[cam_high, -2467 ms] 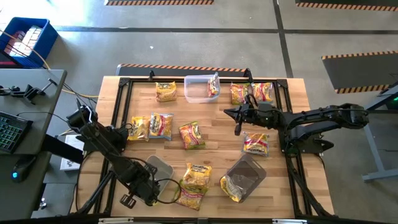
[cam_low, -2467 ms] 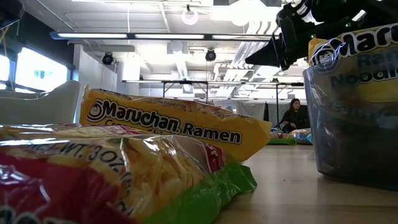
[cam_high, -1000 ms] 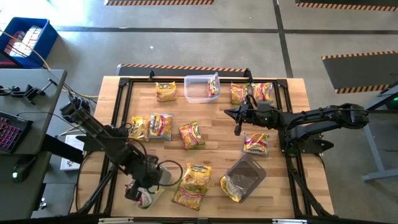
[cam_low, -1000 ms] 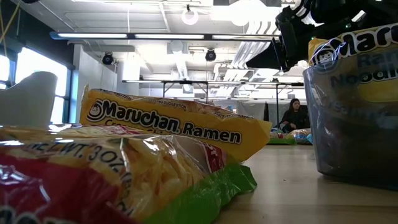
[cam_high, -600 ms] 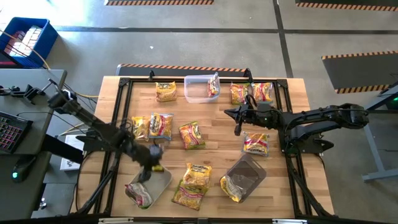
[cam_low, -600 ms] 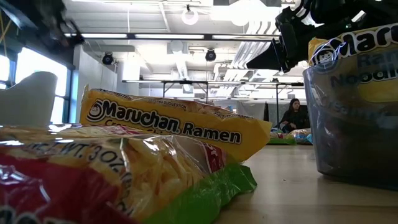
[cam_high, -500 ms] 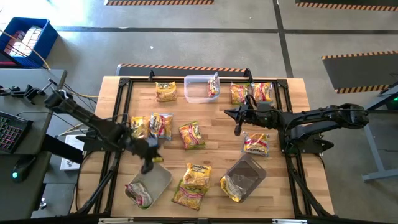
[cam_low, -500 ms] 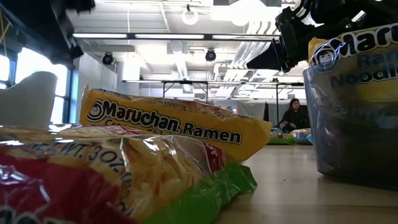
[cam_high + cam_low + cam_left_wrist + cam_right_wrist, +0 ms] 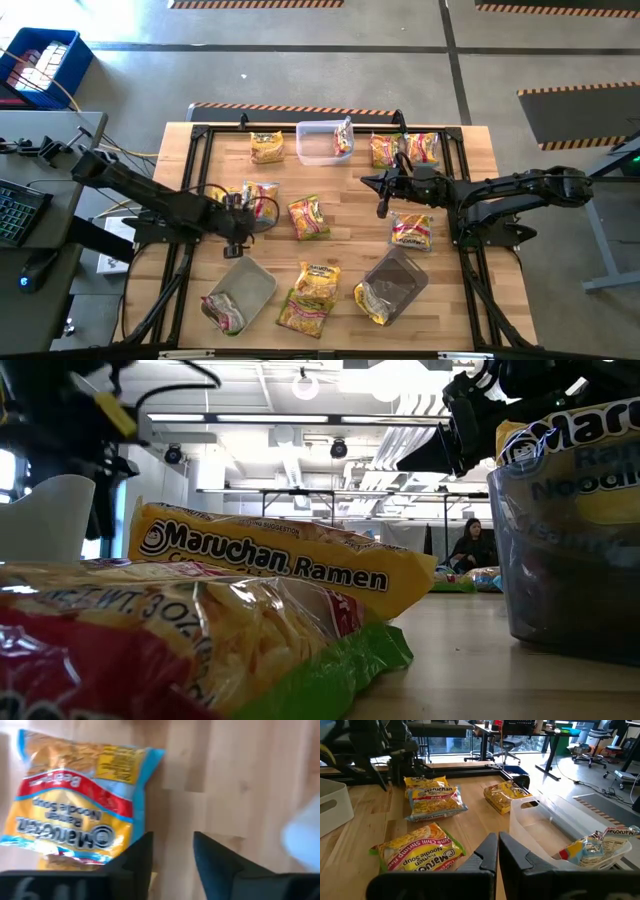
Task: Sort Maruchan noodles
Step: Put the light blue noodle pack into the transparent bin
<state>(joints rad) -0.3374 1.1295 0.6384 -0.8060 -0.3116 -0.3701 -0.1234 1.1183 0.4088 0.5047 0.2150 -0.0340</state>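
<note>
Surface [image 9: 340,250]: wooden, with a black frame around it; packets and three tubs lie on it.
Far tub [image 9: 318,145]: the landmark, at the far edge of the surface, near the middle. One packet [image 9: 343,137] leans inside it at its right wall.
Packets beside the far tub: one yellow packet [image 9: 266,147] just left of it; two packets [image 9: 405,150] to its right.
Packets nearer than the far tub: a pair [image 9: 250,201] to the left, a green-edged one [image 9: 308,217] almost straight below the tub, one [image 9: 411,230] to the right under the right arm.
Near edge, well apart from the far tub: two packets [image 9: 310,295] overlapping; left of them a tub [image 9: 246,287] with a packet [image 9: 224,312] at its near end; right of them a dark tub [image 9: 395,283] with a packet [image 9: 371,300] in it.
Left tool [image 9: 238,228]: above the pair of packets, well left of the far tub. In the wrist view its fingers [image 9: 136,859] stand a little apart, narrow gap, nothing between them; a red-and-blue packet [image 9: 75,822] lies below.
Right tool [image 9: 383,192]: hangs right of and nearer than the far tub, fingers pressed together, holding nothing.
Low view: a yellow packet [image 9: 280,560] fills the front; a person [image 9: 470,545] sits far behind.
</note>
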